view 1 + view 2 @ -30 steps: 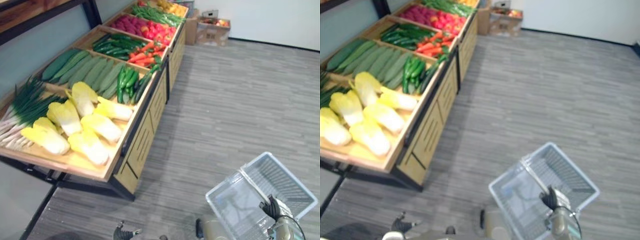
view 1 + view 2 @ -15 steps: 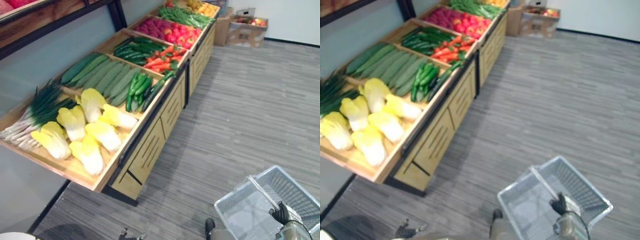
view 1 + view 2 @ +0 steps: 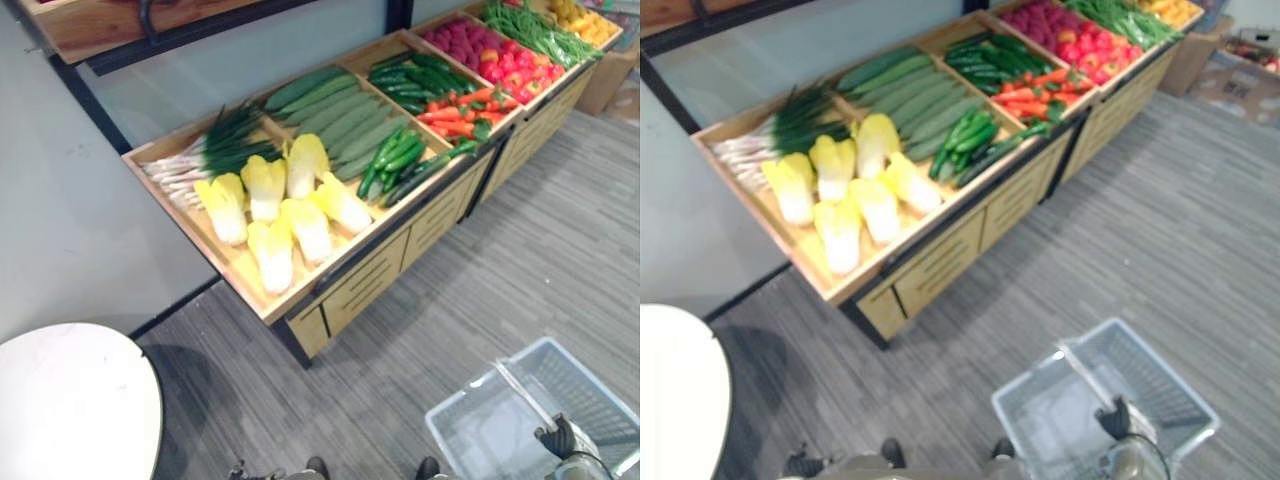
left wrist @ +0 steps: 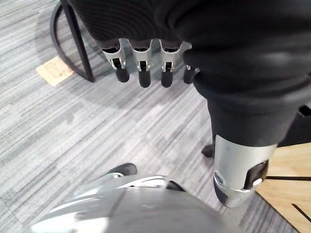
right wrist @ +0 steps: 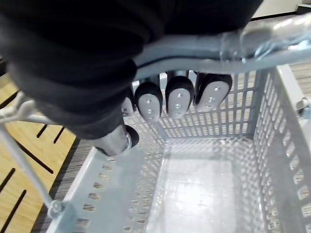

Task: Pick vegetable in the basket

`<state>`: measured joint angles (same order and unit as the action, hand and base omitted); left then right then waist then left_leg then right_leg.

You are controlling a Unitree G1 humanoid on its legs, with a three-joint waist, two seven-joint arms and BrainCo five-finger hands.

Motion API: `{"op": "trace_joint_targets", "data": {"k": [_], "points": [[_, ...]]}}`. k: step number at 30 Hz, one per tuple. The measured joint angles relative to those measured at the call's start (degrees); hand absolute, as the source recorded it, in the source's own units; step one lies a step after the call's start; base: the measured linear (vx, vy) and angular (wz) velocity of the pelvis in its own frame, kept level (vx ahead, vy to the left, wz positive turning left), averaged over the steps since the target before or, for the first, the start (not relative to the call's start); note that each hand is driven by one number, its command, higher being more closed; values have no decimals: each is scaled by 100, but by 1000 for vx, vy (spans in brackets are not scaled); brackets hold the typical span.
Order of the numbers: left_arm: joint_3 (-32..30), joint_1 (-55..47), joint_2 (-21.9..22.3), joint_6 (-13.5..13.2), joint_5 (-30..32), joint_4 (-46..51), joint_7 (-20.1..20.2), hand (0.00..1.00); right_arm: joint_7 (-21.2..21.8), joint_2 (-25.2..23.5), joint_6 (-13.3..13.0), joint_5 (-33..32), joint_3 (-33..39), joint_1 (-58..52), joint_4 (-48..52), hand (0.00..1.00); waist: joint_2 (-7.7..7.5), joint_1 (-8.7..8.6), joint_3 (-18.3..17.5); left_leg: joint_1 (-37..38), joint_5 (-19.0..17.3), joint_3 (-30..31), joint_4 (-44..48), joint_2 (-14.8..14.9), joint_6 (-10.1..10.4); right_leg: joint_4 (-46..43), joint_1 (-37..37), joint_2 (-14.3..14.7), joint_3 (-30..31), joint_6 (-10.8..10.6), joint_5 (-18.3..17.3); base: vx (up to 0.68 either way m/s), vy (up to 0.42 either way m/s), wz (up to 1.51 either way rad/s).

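no readable text, labels or signs

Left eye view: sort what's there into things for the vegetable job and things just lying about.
For the job: basket, right hand curled round its handle, open left hand, cabbages, cucumbers, carrots on the wooden stand.
Lying about: round white table, cardboard box.

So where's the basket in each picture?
Left eye view: the basket is at the lower right, over the grey floor.
Right eye view: at the lower right too.
Right wrist view: seen from close above, empty.
Left wrist view: the left hand hangs over the floor.
Shared landmark: the right hand curled round the basket's handle.
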<state>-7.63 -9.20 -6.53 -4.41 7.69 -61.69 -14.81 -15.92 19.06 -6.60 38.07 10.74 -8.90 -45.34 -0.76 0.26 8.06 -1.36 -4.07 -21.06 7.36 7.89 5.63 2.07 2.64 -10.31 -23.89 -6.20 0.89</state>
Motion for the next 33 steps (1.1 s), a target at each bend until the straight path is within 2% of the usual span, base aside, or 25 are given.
{"op": "trace_joint_targets", "data": {"k": [3, 4, 6, 7, 8, 9, 10, 11, 12, 13, 15, 18, 19, 20, 21, 22, 23, 24, 25, 27, 28, 29, 30, 31, 33], "points": [[47, -49, 3, -7, 0, -125, -3, 0, 1, 3, -66, -1, -100, 158, -23, 100, 1, 18, 1, 55, -31, 29, -69, -111, -47, -27, -59, -86, 168, -29, 13, -65, 67, -25], [59, -50, 22, -6, 1, -183, 5, 0, -1, 3, -95, -13, -109, 228, -25, 100, 40, 21, -18, 68, -117, 108, -134, -152, -177, -164, -185, -112, 254, -93, -61, -59, 90, -25], [70, -37, 19, -4, 5, -229, 21, 0, -1, 0, -87, -28, -114, 323, -34, 100, 15, 25, -2, 110, -325, 127, -112, -284, -254, -765, -476, -325, 428, -172, -375, -48, 122, -25], [90, -66, -5, 1, 28, -228, 22, 0, 3, 4, -65, -29, -148, 330, -36, 100, -48, 31, 12, 230, -432, 127, -108, -354, -294, -1276, -583, -484, 529, -312, -579, -36, 121, -19], [131, -83, -28, 1, 28, -229, 22, 0, 3, 3, -37, -31, -183, 309, -39, 100, -81, 22, 8, 277, -474, 125, -114, -402, -295, -1581, -660, -569, 592, -293, -594, -20, 111, -9], [241, -103, -63, 5, 28, -228, 22, 0, 0, 1, 16, -34, -226, 311, -53, 100, -86, 7, 8, 388, -537, 137, -121, -411, -329, -2340, -945, -653, 849, -251, -554, 17, 125, 4], [293, -101, -120, 2, 30, -223, 24, 0, 20, -10, 19, -36, -273, 289, -70, 100, -100, -23, 16, 473, -547, 216, -160, -376, -338, -2949, -1199, -668, 1082, -260, -374, 66, 132, 16], [293, -90, -150, 3, 30, -221, 24, 0, 21, -37, 19, -56, -280, 257, -83, 100, -110, -40, 30, 541, -547, 283, -193, -344, -341, -3168, -1278, -660, 1136, -266, -285, 147, 82, 30], [291, -51, -223, 2, 29, -195, 23, 0, 19, -131, 23, -89, -276, 208, -141, 100, -33, -84, 41, 646, -547, 357, -235, -237, -343, -3263, -1332, -648, 1142, -188, -381, 180, 4, 32], [285, -39, -275, 2, 28, -181, 24, 0, 21, -227, 25, -101, -278, 222, -223, 100, -139, -99, 57, 663, -566, 436, -229, -149, -331, -3050, -1355, -592, 1097, -22, -483, 166, -38, 33], [279, 25, -377, 1, 28, -181, 25, 0, 27, -275, 35, -210, -276, 229, -291, 100, -221, -116, 95, 666, -586, 546, -199, 30, -253, -2526, -1435, -484, 1111, -36, -472, 180, -116, 28], [279, 88, -388, 1, 26, -162, 23, 0, 23, -261, 85, -219, -239, 261, -281, 100, -215, -159, 95, 713, -583, 643, -126, 316, 35, -1747, -1622, -368, 1423, -206, -313, 327, -232, 27], [278, 133, -400, -5, 26, -148, 18, 0, 24, -271, 89, -220, -235, 260, -273, 100, -276, -160, 92, 797, -604, 734, -143, 379, 244, -1300, -1625, -331, 1534, -207, 78, 414, -378, 31], [276, 159, -431, -11, 20, -142, 15, 0, 25, -284, 95, -220, -231, 250, -273, 100, -340, -164, 87, 850, -619, 775, -162, 372, 354, -1196, -1613, -352, 1563, -157, 376, 333, -369, 36], [265, 212, -480, -12, 15, -159, 12, 0, 26, -298, 109, -220, -211, 215, -284, 100, -458, -166, 77, 920, -640, 824, -224, 355, 494, -1243, -1587, -392, 1531, -207, 373, 332, -429, 29], [228, 328, -162, -42, -13, -161, 10, 0, 25, -156, 229, -257, -96, 376, -334, 100, -34, -180, 162, 919, -458, 930, -328, 726, 735, -1421, -1609, -87, 1292, -74, 156, 197, -275, 24], [223, 337, -126, -56, -12, -148, 9, 0, 24, -138, 233, -258, -80, 380, -328, 100, -29, -185, 163, 917, -392, 941, -337, 739, 743, -1431, -1634, -69, 1286, -32, 103, 253, -321, 8], [191, 377, 23, -62, -14, -141, 5, 0, 47, -68, 238, -258, -89, 433, -332, 100, 219, -165, 147, 861, -135, 942, -350, 893, 829, -1513, -1687, 61, 1187, 97, 2, 192, -260, 5], [63, 373, 64, -48, -17, -159, 0, 0, 54, -71, 243, -258, -100, 447, -336, 100, 239, -171, 160, 826, 139, 966, -331, 983, 874, -1574, -1682, 152, 1132, 199, -123, 227, -320, 3], [-128, 314, 66, -42, -34, -164, -27, 0, 77, -60, 216, -252, -151, 425, -328, 100, 248, -179, 149, 691, 534, 1081, -82, 1050, 845, -1648, -1579, 193, 1054, 329, -300, 164, -294, 18], [-166, 316, 72, -41, -47, -162, -52, 0, 86, -43, 208, -252, -166, 381, -329, 100, 205, -175, 172, 531, 748, 1214, 210, 1095, 829, -1628, -1464, 208, 954, 385, -383, 164, -323, 30], [-169, 320, 73, -41, -66, -159, -59, 0, 88, -37, 208, -252, -167, 367, -334, 100, 247, -179, 148, 451, 868, 1254, 338, 1115, 792, -1617, -1403, 209, 892, 422, -423, 140, -295, 40], [-168, 326, 81, -39, -75, -153, -67, 0, 88, -28, 173, -252, -165, 309, -333, 100, 146, -189, 175, 328, 1136, 1208, 521, 1150, 641, -1539, -1261, 219, 775, 475, -466, 127, -261, 51], [-168, 337, 73, -39, -77, -112, -90, 0, 81, -25, 117, -253, -158, 237, -333, 100, 205, -195, 139, 293, 1463, 1104, 558, 1195, 505, -1384, -1060, 224, 641, 505, -479, 98, -202, 54], [-162, 340, 81, -38, -78, -5, -148, 0, 19, -14, 99, -259, -127, 120, -333, 100, 113, -190, 165, 226, 1722, 835, 614, 1235, 405, -1152, -807, 243, 474, 526, -477, 82, -152, 52]]}}
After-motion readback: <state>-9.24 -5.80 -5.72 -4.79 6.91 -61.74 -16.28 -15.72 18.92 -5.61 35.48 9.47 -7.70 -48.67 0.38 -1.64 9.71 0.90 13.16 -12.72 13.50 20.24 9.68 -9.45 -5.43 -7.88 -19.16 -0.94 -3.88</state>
